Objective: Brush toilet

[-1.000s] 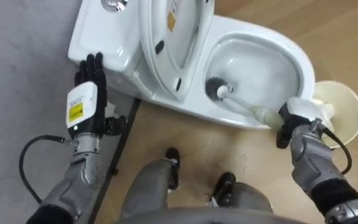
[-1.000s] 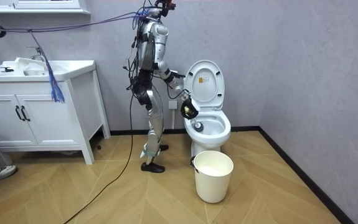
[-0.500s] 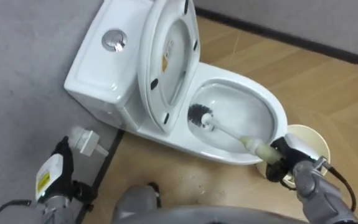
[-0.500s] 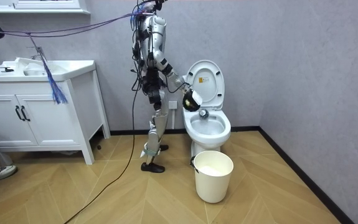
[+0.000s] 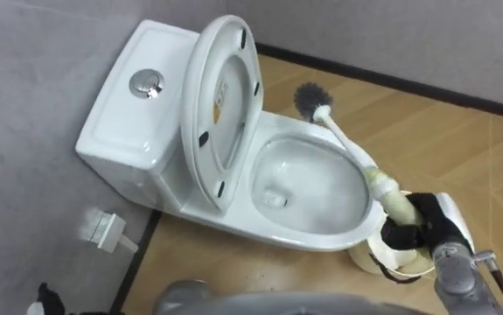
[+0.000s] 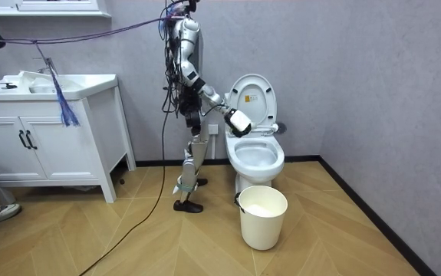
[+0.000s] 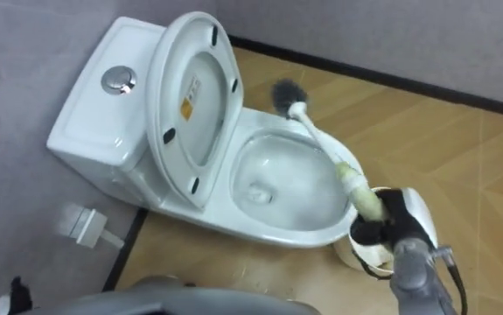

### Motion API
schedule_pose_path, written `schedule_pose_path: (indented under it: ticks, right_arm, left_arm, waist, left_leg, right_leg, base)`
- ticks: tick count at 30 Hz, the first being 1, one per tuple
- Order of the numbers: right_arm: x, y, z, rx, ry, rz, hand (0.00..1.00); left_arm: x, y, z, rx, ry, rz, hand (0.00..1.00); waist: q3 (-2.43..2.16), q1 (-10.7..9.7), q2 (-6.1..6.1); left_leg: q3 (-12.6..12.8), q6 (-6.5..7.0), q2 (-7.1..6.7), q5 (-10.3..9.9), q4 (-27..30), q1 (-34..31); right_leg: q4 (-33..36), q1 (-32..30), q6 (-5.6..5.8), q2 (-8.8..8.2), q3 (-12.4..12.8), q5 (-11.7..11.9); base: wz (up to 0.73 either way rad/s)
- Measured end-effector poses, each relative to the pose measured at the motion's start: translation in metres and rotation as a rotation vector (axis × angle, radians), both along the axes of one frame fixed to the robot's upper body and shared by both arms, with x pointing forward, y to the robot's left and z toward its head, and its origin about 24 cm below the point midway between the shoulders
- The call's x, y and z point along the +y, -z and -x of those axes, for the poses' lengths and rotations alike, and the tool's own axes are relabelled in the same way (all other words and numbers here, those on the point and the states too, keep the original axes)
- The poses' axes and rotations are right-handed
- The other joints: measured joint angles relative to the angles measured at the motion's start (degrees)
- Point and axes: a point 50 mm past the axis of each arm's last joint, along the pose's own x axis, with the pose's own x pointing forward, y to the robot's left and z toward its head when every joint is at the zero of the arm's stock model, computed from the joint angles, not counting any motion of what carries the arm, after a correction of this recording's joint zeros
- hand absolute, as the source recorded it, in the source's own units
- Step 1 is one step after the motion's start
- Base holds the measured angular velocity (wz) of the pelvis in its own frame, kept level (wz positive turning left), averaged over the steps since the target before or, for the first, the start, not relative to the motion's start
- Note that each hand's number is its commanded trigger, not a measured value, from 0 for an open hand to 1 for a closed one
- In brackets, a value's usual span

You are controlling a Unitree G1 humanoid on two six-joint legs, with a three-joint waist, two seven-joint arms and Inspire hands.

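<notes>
The right hand [image 5: 424, 227] is clenched around the thick lower end of the toilet brush [image 5: 349, 147], its dark fingers wrapped about the handle. From that grip the white shaft slants up and away from the hand, to its left. The dark bristle head [image 5: 310, 98] is in the air over the far rim of the toilet [image 5: 319, 241] — lifted out of the bowl and touching nothing.

The bowl lies just to the left of the hand, with its near rim close beside the hand. Further left the seat and lid [image 5: 220, 96] stand raised and lean back toward the tank [image 5: 120, 131], which carries a round flush button [image 5: 147, 83] on top. Directly beneath the hand, and partly hidden by it, is the pale rim of a bucket [image 5: 379, 257].

Well to the left, a small white fitting [image 5: 102, 229] sticks out of the grey wall low down. Below it a dark tip of the left hand [image 5: 45, 294] shows at the bottom edge — whether that hand is open or closed cannot be told.

In the room view the robot stands upright on the room view's left of the toilet, right arm stretched out over the bowl. The bucket stands on the wooden floor in front of the toilet, and a white vanity [image 6: 47, 130] stands against the wall at the room view's far left.
</notes>
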Motion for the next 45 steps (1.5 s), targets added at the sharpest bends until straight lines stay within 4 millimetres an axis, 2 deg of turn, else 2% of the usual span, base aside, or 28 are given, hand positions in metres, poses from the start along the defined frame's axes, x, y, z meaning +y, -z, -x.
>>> schedule_pose_path:
  ticks: [4, 7, 11, 12, 15, 19, 20, 21, 22, 27, 33, 45]
  right_arm:
    - [-0.007, 0.007, 0.017, 0.031, 0.098, -0.006, 1.00]
    - [-0.005, 0.013, 0.028, 0.038, 0.182, -0.022, 1.00]
    - [-0.004, 0.026, 0.046, 0.110, 0.260, -0.051, 1.00]
    - [-0.004, 0.028, 0.053, 0.129, 0.288, -0.056, 1.00]
    - [-0.005, 0.033, 0.064, 0.170, 0.328, -0.068, 1.00]
    - [0.002, 0.042, 0.079, 0.224, 0.399, -0.112, 1.00]
    - [0.006, 0.044, 0.080, 0.226, 0.417, -0.133, 0.86]
    - [0.010, 0.046, 0.081, 0.227, 0.434, -0.152, 0.28]
    - [0.012, 0.047, 0.082, 0.232, 0.442, -0.160, 0.00]
    - [0.014, 0.054, 0.099, 0.289, 0.538, -0.189, 0.00]
    - [0.012, 0.056, 0.116, 0.338, 0.623, -0.197, 0.00]
    - [0.014, 0.058, 0.119, 0.381, 0.636, -0.201, 0.00]
  left_arm:
    - [-0.002, 0.006, 0.012, 0.079, -0.025, 0.025, 0.00]
    - [0.002, 0.009, 0.003, 0.073, -0.053, 0.046, 0.00]
    - [0.002, 0.010, -0.012, 0.029, -0.069, 0.080, 0.00]
    - [0.001, 0.011, -0.014, 0.024, -0.065, 0.099, 0.00]
    - [-0.006, 0.015, -0.014, 0.027, -0.063, 0.161, 0.00]
    - [-0.014, 0.020, -0.021, 0.028, -0.052, 0.220, 0.00]
    - [-0.017, 0.021, -0.022, 0.037, -0.036, 0.236, 0.00]
    - [-0.020, 0.023, -0.025, 0.041, -0.022, 0.252, 0.00]
    - [-0.021, 0.024, -0.026, 0.042, -0.015, 0.261, 0.00]
    - [-0.027, 0.025, -0.031, 0.039, 0.014, 0.296, 0.00]
    - [-0.027, 0.026, -0.014, 0.078, -0.003, 0.297, 0.00]
    - [-0.028, 0.028, -0.003, 0.138, -0.024, 0.306, 0.00]
  waist:
    - [-0.02, -1.63, 0.74]
    - [0.23, -2.43, 0.99]
    - [-0.01, -3.60, 1.48]
    - [-0.23, -3.76, 1.80]
    - [-0.40, -4.56, 2.35]
    - [-0.31, -5.93, 2.81]
    - [-0.30, -6.57, 2.82]
    - [-0.28, -7.24, 2.88]
    - [-0.25, -7.55, 2.91]
    - [-0.05, -7.89, 3.16]
    - [0.02, -7.90, 3.40]
    - [0.05, -8.08, 3.65]
  left_leg:
    - [0.85, 0.01, 0.20, -0.65, 0.05, 1.08]
    - [1.35, -0.01, 0.38, -1.00, -0.03, 1.81]
    - [2.39, 0.17, 0.43, -1.17, 0.01, 1.99]
    - [2.92, 0.18, 0.50, -1.31, 0.02, 2.09]
    - [4.46, 0.27, 0.59, -1.83, -0.07, 3.07]
    - [5.39, 0.33, 0.56, -1.94, -0.52, 4.11]
    - [5.39, 0.32, 0.56, -1.94, -0.60, 4.20]
    - [5.42, 0.32, 0.56, -1.94, -0.60, 4.28]
    - [5.44, 0.32, 0.56, -1.94, -0.62, 4.34]
    - [6.24, 0.28, 0.49, -1.96, -1.46, 5.72]
    - [7.16, 0.28, 0.42, -1.97, -2.23, 6.72]
    - [7.12, 0.28, 0.40, -1.97, -2.27, 6.90]
  right_leg:
    - [-0.07, 0.82, 0.04, 0.12, 0.58, 0.01]
    - [-0.19, 0.99, 0.07, 0.21, 1.61, -0.01]
    - [-0.26, 0.78, 0.10, 0.35, 3.40, 0.01]
    - [-0.23, 0.58, 0.18, 0.37, 4.10, 0.08]
    - [-0.08, 0.56, 0.31, 0.36, 5.93, 0.15]
    - [-0.04, 0.95, 0.45, 0.36, 7.13, 0.24]
    - [-0.03, 0.96, 0.45, 0.37, 7.19, 0.24]
    - [-0.08, 0.97, 0.45, 0.37, 7.36, 0.24]
    - [-0.11, 0.97, 0.45, 0.37, 7.47, 0.24]
    - [-0.22, 1.28, 0.50, 0.42, 9.00, 0.21]
    - [-0.26, 1.19, 0.52, 0.52, 10.73, 0.20]
    - [-0.14, 1.26, 0.52, 0.59, 11.24, 0.20]
  base:
    - [-0.10]
    - [-0.11]
    - [-0.12]
    - [-0.25]
    - [-0.28]
    - [-0.17]
    - [-0.04]
    - [-0.05]
    - [-0.09]
    - [-0.14]
    - [-0.10]
    - [-0.01]
